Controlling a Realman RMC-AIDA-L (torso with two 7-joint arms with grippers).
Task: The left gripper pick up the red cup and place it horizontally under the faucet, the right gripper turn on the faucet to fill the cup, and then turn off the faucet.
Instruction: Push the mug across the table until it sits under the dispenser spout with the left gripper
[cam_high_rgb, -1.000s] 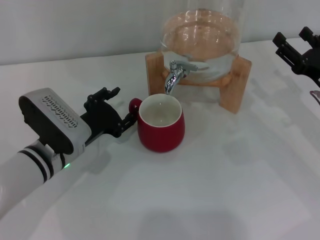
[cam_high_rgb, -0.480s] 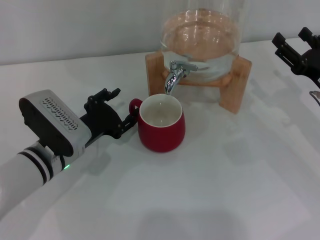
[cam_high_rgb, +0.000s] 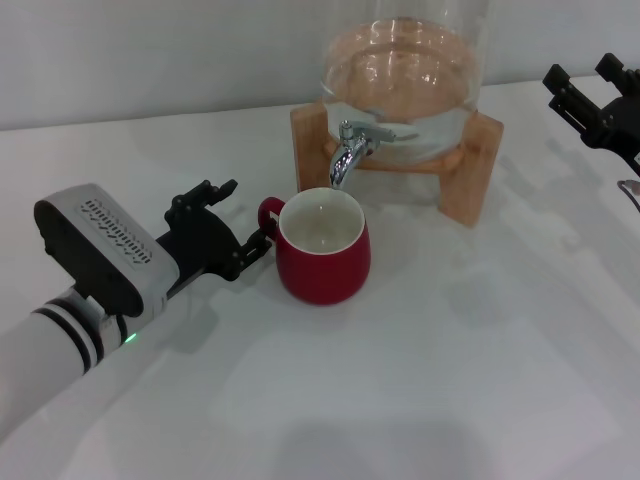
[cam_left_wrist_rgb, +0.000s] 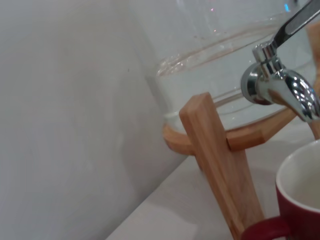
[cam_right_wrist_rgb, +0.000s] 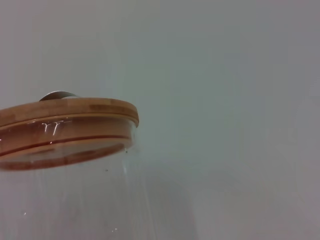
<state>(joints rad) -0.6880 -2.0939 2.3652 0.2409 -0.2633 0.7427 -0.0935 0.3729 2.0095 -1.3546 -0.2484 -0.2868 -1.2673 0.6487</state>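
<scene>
I see the red cup (cam_high_rgb: 322, 246) upright under the faucet (cam_high_rgb: 349, 149) near the desk's back edge; left gripper (cam_high_rgb: 246, 232) spread beside its handle, right gripper (cam_high_rgb: 590, 88) apart at the back right corner.

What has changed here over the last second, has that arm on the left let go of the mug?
The left gripper has drawn back slightly toward the robot, its arm sliding a little leftward; its tips sit at the handle of the red cup, and they are not gripping it. The cup, the faucet above it and the right gripper stayed put.
</scene>
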